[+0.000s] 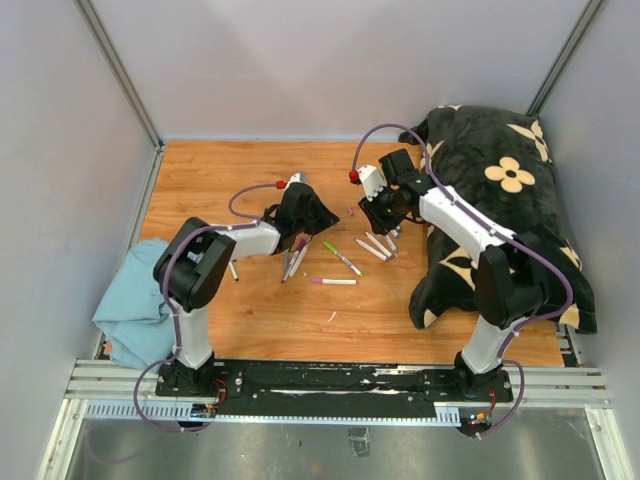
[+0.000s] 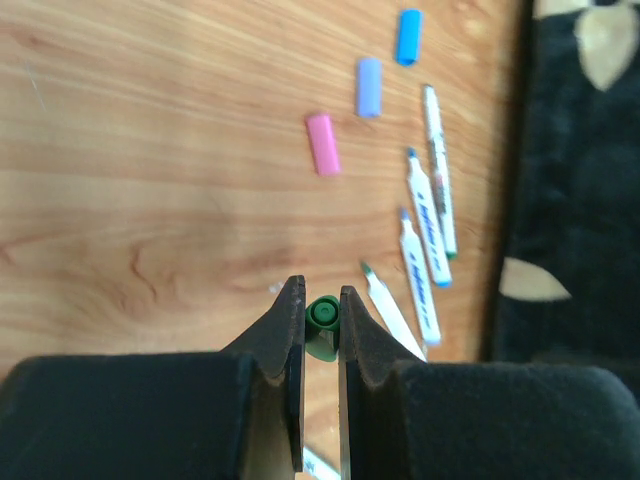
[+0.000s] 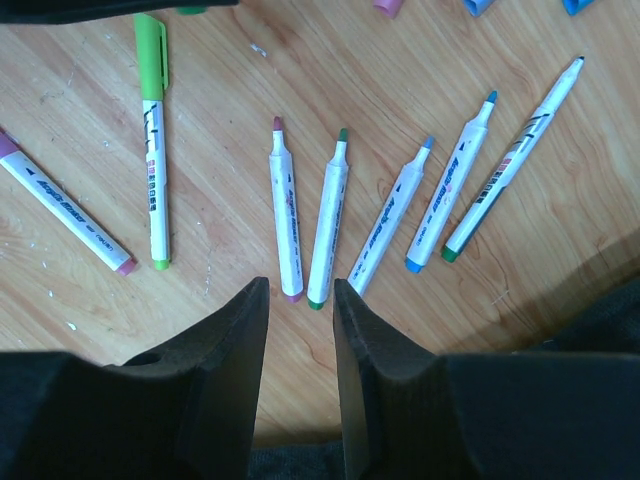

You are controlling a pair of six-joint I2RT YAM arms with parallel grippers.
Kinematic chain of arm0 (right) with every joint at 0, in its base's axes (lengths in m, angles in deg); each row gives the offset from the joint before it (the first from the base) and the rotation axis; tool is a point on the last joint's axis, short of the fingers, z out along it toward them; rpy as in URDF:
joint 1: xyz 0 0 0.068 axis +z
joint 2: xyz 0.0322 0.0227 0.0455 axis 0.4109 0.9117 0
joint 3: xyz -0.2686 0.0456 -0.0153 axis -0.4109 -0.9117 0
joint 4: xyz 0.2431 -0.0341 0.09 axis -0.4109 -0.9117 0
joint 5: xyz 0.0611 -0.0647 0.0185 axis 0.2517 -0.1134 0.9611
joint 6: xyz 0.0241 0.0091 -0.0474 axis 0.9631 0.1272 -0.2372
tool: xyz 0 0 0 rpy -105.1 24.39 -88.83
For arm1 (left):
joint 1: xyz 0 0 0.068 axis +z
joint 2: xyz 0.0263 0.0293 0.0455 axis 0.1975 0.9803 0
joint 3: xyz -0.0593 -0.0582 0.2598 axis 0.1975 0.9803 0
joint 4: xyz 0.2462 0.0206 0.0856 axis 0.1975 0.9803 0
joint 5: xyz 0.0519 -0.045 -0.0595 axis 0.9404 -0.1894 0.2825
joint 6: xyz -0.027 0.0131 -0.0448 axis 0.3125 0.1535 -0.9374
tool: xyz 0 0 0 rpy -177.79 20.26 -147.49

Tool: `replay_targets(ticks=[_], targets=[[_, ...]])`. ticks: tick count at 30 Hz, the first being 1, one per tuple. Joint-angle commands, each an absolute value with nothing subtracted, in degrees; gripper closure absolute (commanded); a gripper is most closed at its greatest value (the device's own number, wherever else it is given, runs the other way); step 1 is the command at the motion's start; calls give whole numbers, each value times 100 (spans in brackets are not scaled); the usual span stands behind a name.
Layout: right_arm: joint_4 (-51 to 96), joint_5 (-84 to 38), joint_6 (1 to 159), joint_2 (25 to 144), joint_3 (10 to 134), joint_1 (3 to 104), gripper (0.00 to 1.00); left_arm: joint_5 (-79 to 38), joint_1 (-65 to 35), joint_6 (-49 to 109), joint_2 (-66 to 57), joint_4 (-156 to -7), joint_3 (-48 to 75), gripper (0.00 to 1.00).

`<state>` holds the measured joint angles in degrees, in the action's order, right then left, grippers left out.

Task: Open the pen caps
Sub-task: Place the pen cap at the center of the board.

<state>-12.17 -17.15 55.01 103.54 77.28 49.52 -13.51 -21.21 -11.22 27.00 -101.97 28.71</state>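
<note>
White-and-black arms (image 1: 455, 215), purple cables (image 1: 390, 126) (red connectors (image 1: 354, 177))

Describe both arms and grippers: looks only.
The left arm and right arm each have white links, black joints and a looping purple cable. A small red knob sits near each wrist. The left gripper and right gripper have black, wedge-shaped fingers.

The wooden table (image 1: 220, 180) carries five uncapped pens (image 3: 335, 215) fanned side by side, a green-capped pen (image 3: 152, 140), a pink cap (image 2: 323, 143), a purple cap (image 2: 369, 86), a blue cap (image 2: 408, 36) (all three loose), a flowered cushion (image 1: 500, 200) and a pale blue cloth (image 1: 135, 310).
</note>
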Motion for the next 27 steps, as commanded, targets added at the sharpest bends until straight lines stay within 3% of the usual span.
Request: replay_targets(ticks=[1, 8, 11, 19, 27], targets=[[-1190, -1523, 5504, 10208, 7660, 4836, 67, -691, -2224, -709, 3419, -8005, 1568, 97], [-1189, -1488, 5508, 10194, 7657, 4817, 67, -680, -2315, -552, 4194, -7399, 419, 91], [-1190, -1464, 5503, 10190, 7654, 4808, 67, -685, -2318, -532, 4305, -7373, 288, 82], [-1190, -1394, 5511, 10176, 7641, 4793, 67, -897, -2318, -515, 4315, -7462, 214, 67], [-1153, -1036, 5449, 10075, 7579, 4783, 67, -965, -2315, -413, 3541, -8010, 808, 63]])
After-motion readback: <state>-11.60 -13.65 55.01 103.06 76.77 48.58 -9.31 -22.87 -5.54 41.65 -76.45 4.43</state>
